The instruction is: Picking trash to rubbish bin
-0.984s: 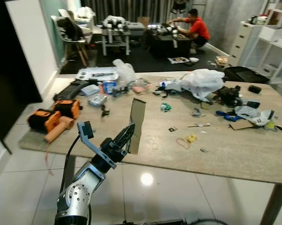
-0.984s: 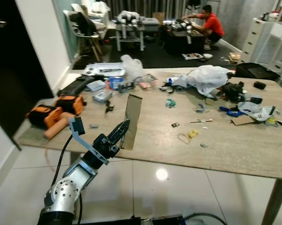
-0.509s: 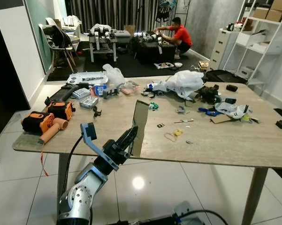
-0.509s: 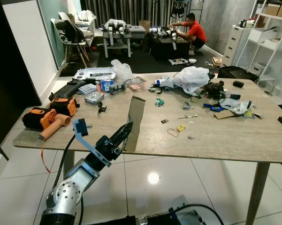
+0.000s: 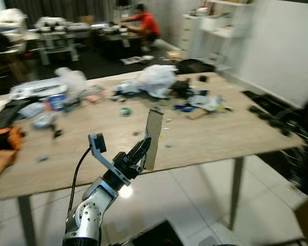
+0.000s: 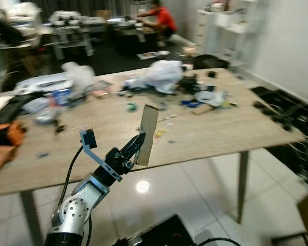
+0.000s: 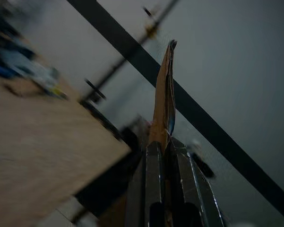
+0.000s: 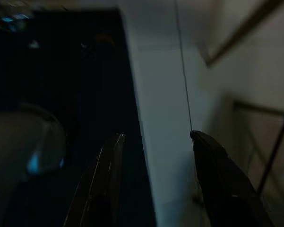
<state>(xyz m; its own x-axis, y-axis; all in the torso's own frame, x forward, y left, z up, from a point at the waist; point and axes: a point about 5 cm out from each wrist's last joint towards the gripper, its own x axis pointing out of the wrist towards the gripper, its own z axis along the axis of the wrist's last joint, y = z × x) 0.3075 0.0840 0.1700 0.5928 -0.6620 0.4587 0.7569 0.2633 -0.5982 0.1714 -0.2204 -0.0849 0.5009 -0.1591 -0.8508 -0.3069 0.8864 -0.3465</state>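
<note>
You have a long wooden table [image 5: 210, 134] on slim legs over a glossy white tiled floor [image 5: 194, 205]. On it, far of centre, lies a white plastic bag [image 5: 156, 79]; just right of it dark gear [image 5: 183, 88] and scattered scraps [image 5: 205, 105]. At the left end sit an orange tool [image 5: 2, 141], a clear bag [image 5: 72, 79] and blurred small items
</note>
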